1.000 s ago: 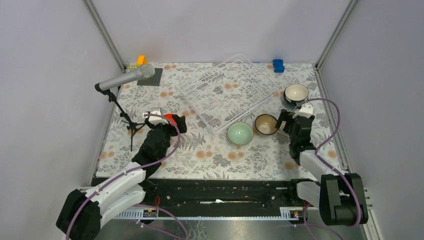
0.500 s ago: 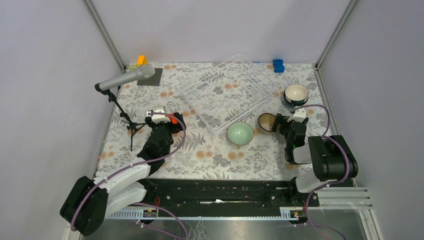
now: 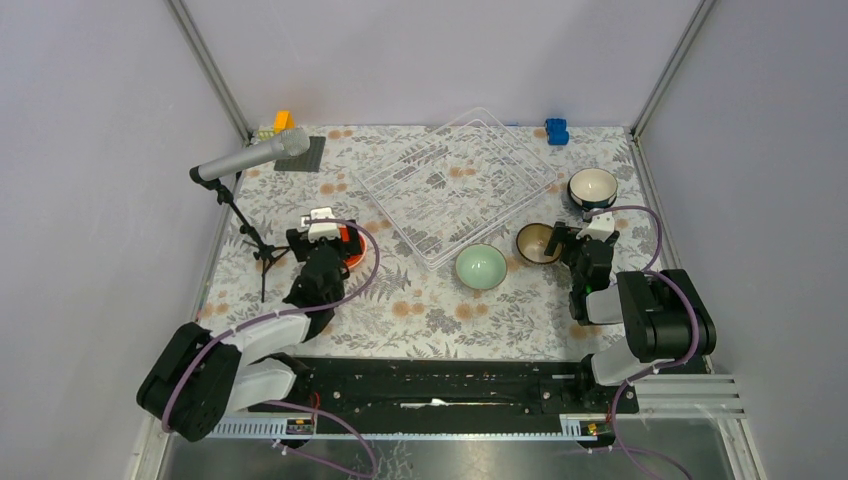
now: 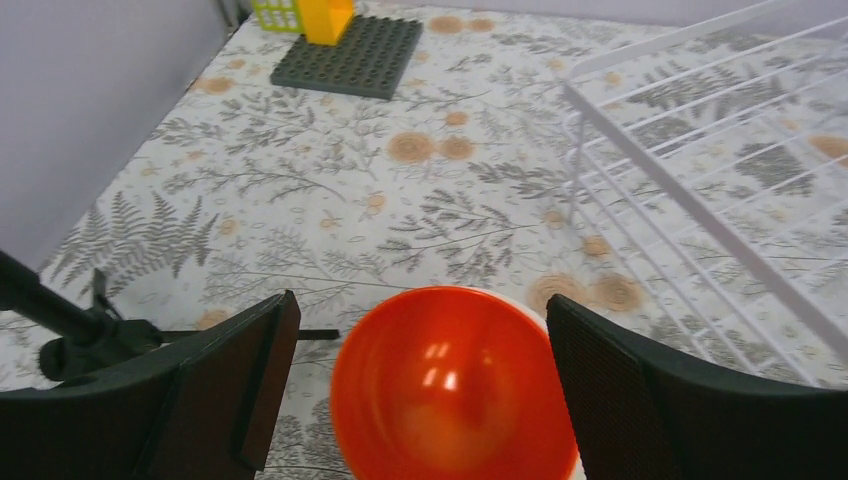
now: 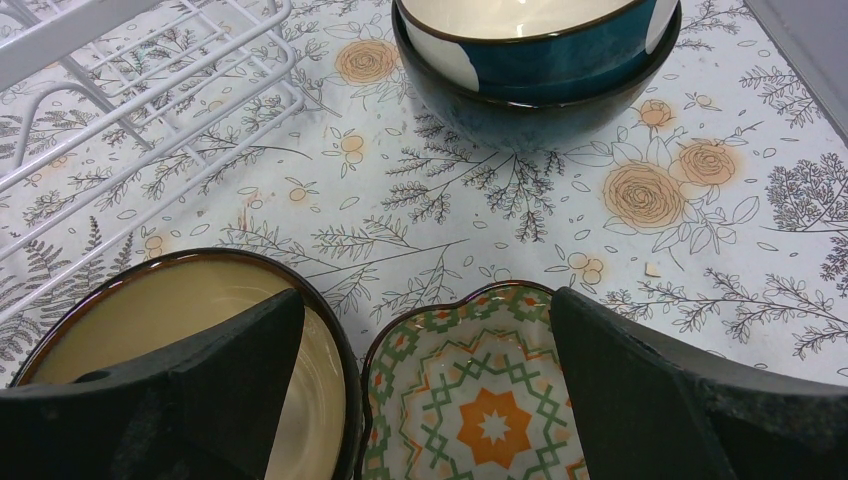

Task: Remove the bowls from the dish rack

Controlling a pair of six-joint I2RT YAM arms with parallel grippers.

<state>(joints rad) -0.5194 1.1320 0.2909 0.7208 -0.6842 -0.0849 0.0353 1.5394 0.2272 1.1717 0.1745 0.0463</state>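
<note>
Spread wide and gripping nothing: left fingers [image 4: 640,400] either side of orange bowl [image 4: 455,385], upright on desk [image 3: 420,310] just short of rack [image 3: 455,180]. Equally spread: right fingers [image 5: 650,400] over patterned bowl [image 5: 480,400], brown bowl [image 5: 200,290] just beside on its left, teal bowls [image 5: 540,70] nested ahead. No bowl visible in rack; green bowl [image 3: 481,267] near its front corner, between arms. Likely nothing left to unload.

You are not seeing any readable text, label, brand, number or sign on anything in these three views.
</note>
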